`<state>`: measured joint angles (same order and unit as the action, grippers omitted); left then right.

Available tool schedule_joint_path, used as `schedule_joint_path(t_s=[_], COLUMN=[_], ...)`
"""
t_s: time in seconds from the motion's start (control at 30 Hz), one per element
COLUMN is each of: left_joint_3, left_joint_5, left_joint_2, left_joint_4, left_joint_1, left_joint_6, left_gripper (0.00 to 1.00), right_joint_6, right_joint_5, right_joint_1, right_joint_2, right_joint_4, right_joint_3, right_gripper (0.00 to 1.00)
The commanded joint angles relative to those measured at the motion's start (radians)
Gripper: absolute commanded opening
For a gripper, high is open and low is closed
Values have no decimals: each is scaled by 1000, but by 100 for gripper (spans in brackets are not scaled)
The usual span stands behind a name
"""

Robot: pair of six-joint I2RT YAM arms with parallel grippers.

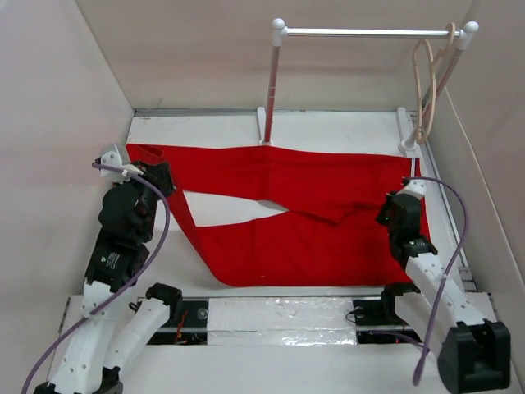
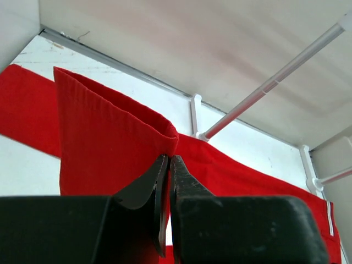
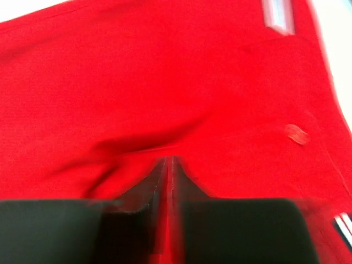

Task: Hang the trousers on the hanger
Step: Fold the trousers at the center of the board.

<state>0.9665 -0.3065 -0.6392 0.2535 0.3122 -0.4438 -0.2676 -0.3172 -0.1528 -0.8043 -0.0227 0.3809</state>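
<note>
Quick check-in from the remote desk: the trousers [image 1: 312,222] are spread flat across the table [image 1: 328,131], waist out toward 3 o'clock and the two legs running off to 9 o'clock with a bare wedge between them. The left gripper [image 2: 169,159] has its fingers pressed together on the hem of one leg, I think the nearer one, and that bit of cloth stands up in a little tent off the table. The right gripper [image 3: 168,160] is over the cloth near the waist, with a button [image 3: 297,133] just to its right; that view is blurry, so I can't say how much cloth it's got, if any. The hanger [image 1: 425,90] is dangling from the right end of the rail [image 1: 369,33], up around 1 o'clock, well apart from both grippers. Handling-wise, my guess is this stuff is light and totally floppy. It'll sag between the two grips, and thin fabric could slide out of a shallow pinch. I'd want a deep bite on doubled-up cloth like the hem and waistband, since those seams should be the thickest parts, and I'd keep the span taut so it drapes over the hanger bar instead of bunching.
</note>
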Motion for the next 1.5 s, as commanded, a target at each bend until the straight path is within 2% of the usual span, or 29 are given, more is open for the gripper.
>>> schedule_joint_path(t_s=[0.0,0.07,0.1,0.13,0.3,0.4,0.53,0.67,0.87,0.97,1.0,1.07,1.1,1.17,1.2,1.37,1.4,1.47], left_joint_3=[-43,-52,-58,-66,-113,-127,-117,-118,-114,-106,-109,-110,-111,-109,-115,-114,-120,-127], left_joint_5=[6,49,73,93,193,227,175,145,156,158,158,150,147,144,142,126,127,141], left_joint_2=[80,107,121,131,225,248,256,280,283,273,273,271,266,265,268,265,268,271], left_joint_4=[-94,-100,-94,-97,-132,-141,-119,-109,-114,-108,-108,-105,-103,-99,-102,-100,-102,-106], left_joint_1=[-2,-2,-2,-2,-2,25,51,71,71,71,71,71,71,71,71,71,71,71], left_joint_6=[-3,16,17,25,21,23,54,62,59,62,62,62,65,66,66,65,65,62], left_gripper=[0,0,0,0,0,0,0,0,0,0,0,0,0,0,0,0,0,0], right_joint_6=[-62,-73,-88,-99,-140,-110,-29,-15,-18,-54,-56,-70,-74,-99,-107,-145,-142,-116], right_joint_5=[120,223,240,250,227,219,369,536,610,701,722,740,745,742,735,663,618,589], right_joint_1=[257,376,424,488,623,670,711,802,835,848,848,837,837,826,813,754,745,745], right_joint_2=[-13,-13,-15,-16,-36,-141,-355,-440,-573,-605,-622,-634,-644,-651,-654,-654,-659,-665], right_joint_4=[1,72,75,72,38,46,-13,20,69,131,139,154,161,176,179,201,193,126], right_joint_3=[-23,-66,-69,-65,-27,27,153,173,200,194,200,217,223,237,260,357,375,424], right_gripper=[33,54,68,71,74,75,78,78,74,57,45,35,23,11,0,0,4,32])
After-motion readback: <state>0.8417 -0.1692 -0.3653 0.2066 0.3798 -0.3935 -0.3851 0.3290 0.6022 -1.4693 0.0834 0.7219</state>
